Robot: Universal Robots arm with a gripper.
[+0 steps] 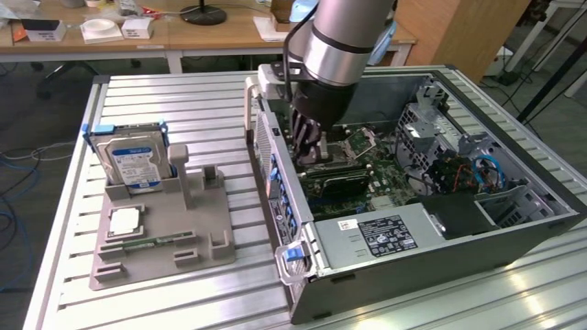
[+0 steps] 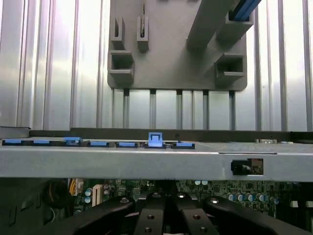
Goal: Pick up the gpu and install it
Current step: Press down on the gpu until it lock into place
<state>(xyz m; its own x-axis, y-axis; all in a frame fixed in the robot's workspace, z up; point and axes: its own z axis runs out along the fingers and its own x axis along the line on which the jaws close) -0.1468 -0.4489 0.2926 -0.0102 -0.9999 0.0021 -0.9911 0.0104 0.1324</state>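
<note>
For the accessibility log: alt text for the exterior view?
Robot arm's shut claw reaches down inside an open computer case, over the motherboard. On the exterior view's left, a grey holder carries a hard drive.

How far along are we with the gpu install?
Done: the upright slot of the grey fixture beside the hard drive stands empty. In hand: the gripper, shut, is down inside the computer case over the motherboard, at a dark card that looks like the gpu. Left: I cannot tell if it is seated; the gripper holds nothing.
</note>
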